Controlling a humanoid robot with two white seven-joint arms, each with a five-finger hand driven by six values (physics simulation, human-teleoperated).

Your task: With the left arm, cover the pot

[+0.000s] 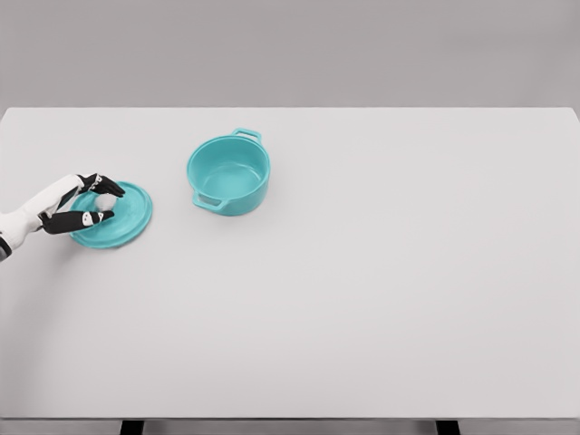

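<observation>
The left hand enters from the lower left edge and sits over the teal lid, which lies flat on the white table near its left side. The dark fingers and the thumb are curled around the white knob at the lid's centre, one digit group above the knob and one below it. Whether the digits press the knob firmly or merely bracket it cannot be determined from the head view; the posture reads as a grasp. The right arm does not appear.

Governing relation: the teal pot stands up and to the right of the lid, apart from it, with bare table between the two rims. The pot is upright, mouth open, interior empty. Its two loop handles define the long axis, running from the rear right handle to the front left handle, so the front handle faces roughly toward the lid. The transfer therefore probably requires a lift, then travel to the right and away from the robot.

Materials and shapes: pot and lid share a smooth, glossy teal finish resembling enamelled cast iron. The lid is a shallow round disc with a raised rim band; the pot is a short, straight-walled cylinder. The table surface is matte and featureless.
</observation>
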